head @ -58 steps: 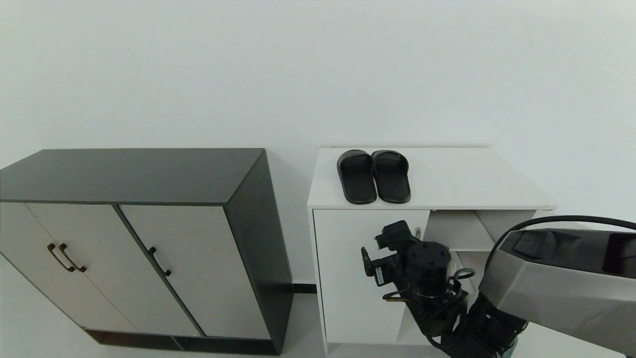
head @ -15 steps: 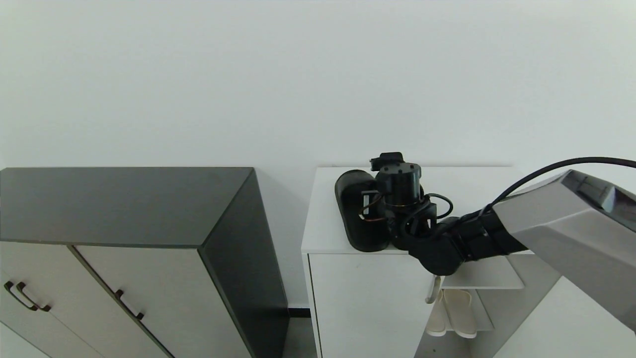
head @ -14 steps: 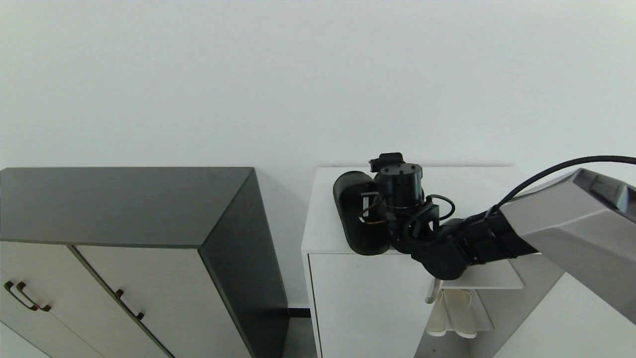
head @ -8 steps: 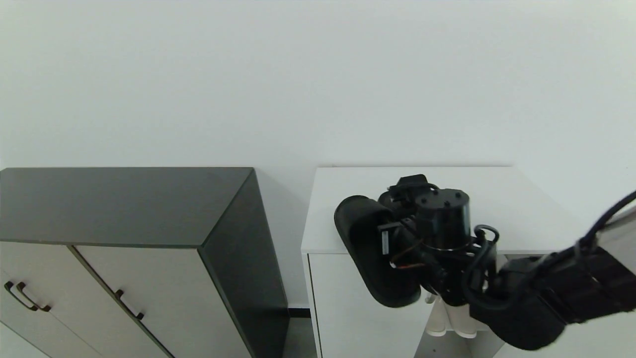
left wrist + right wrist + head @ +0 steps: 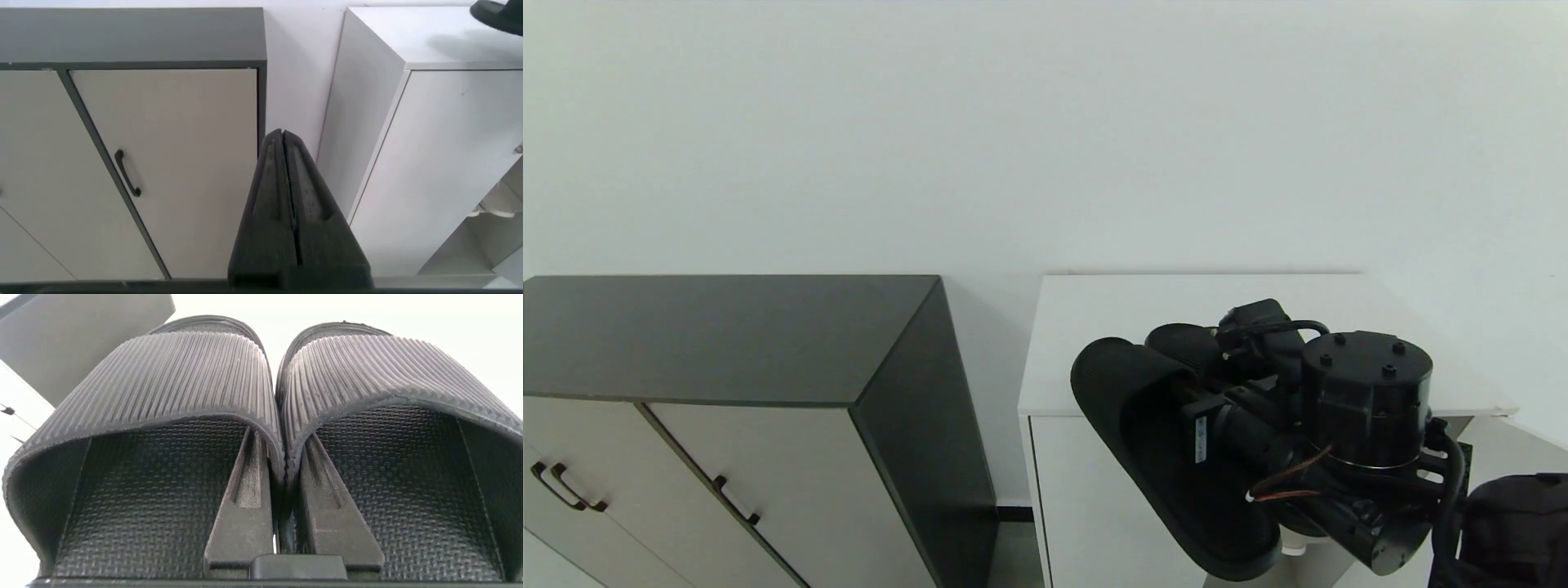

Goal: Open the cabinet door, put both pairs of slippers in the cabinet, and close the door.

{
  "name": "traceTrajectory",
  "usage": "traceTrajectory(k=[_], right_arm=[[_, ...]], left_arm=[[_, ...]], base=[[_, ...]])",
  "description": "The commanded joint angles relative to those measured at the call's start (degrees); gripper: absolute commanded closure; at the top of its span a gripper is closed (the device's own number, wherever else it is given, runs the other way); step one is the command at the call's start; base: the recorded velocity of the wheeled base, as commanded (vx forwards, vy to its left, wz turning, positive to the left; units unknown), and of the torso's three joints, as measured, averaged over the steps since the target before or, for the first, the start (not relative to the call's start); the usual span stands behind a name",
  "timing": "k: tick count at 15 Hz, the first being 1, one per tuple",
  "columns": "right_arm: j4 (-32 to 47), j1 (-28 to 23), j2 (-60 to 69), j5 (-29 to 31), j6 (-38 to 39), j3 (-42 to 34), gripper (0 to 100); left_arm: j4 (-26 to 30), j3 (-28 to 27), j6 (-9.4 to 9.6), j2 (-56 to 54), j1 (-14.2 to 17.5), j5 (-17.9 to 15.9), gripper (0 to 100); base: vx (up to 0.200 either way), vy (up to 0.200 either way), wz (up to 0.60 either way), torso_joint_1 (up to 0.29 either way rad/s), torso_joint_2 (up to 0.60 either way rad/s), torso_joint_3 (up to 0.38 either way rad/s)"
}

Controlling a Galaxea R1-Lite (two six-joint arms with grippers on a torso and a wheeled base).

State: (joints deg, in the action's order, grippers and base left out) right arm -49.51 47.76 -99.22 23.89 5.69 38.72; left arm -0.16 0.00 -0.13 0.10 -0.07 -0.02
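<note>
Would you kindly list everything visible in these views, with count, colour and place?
black ribbed rubber slippers: one pair, black, held up in front of the white cabinet's upper edge.
white box-shaped cabinet: one, white, against the wall, right of the dark cabinet.
dark grey cabinet with beige doors: one, grey and beige, left of the white one.
dark bar handles: three seen, on the beige doors.
plain wall: white, behind both cabinets.
left gripper: black, shut, empty, facing the cabinets.
right gripper: black, one finger inside each slipper, clamping their inner straps.
</note>
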Motion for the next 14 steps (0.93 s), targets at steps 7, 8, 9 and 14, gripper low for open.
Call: traceTrajectory(k=[7,8,9,14], right_arm=[[0.02,0.05,-0.54,0.1,-0.07,-0.22,100],[0.02,0.14,-0.62,0.1,-0.33,-0.22,100],[0.02,0.14,-0.54,0.1,-0.33,-0.22,100],[-0.06,0.05,-0.54,0.1,-0.33,-0.75,100]], left_arm=[[-0.02,0.0,-0.04,-0.01,-0.1,-0.06,100],[-0.02,0.0,-0.04,-0.01,-0.01,-0.06,100],[-0.02,0.0,-0.04,-0.01,-0.01,-0.06,100],[-0.02,0.0,-0.04,-0.01,-0.01,-0.06,100]], base=[[-0.171,0.0,0.0,0.004,0.0,0.005],[-0.2,0.0,0.0,-0.017,0.0,-0.002],[-0.2,0.0,0.0,0.002,0.0,0.002],[-0.16,0.0,0.0,0.001,0.0,0.001]])
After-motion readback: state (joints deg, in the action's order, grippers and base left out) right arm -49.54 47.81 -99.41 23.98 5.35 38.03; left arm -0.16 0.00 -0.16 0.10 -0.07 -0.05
